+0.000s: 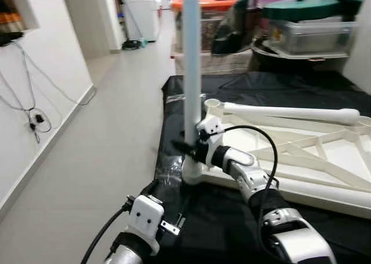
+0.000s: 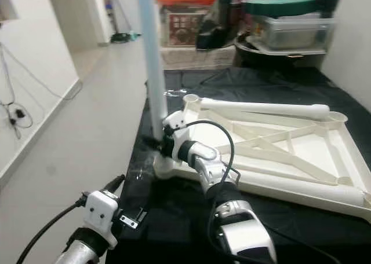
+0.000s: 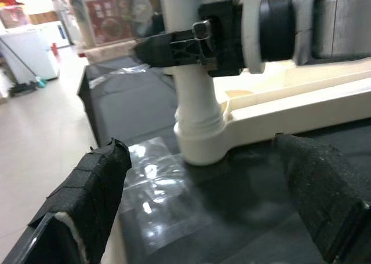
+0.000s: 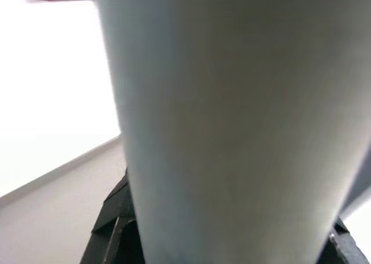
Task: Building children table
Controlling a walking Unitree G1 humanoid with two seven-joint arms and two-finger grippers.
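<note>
With our right gripper (image 1: 188, 146) clamped around one upright leg (image 1: 192, 73) seated in the corner socket of the upturned tabletop (image 1: 324, 154) on the black sheet (image 1: 232, 217), a second leg (image 1: 290, 113) lies loose across it, our left gripper (image 3: 203, 217) open nearby.

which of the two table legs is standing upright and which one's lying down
The pale blue leg stands upright in the tabletop's corner socket, held by the right gripper. The white leg lies on its side across the frame.

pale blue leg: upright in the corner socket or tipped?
Upright. The pale blue leg stands vertical, its base seated in the corner socket of the upturned tabletop; the right gripper has its jaws around it.
</note>
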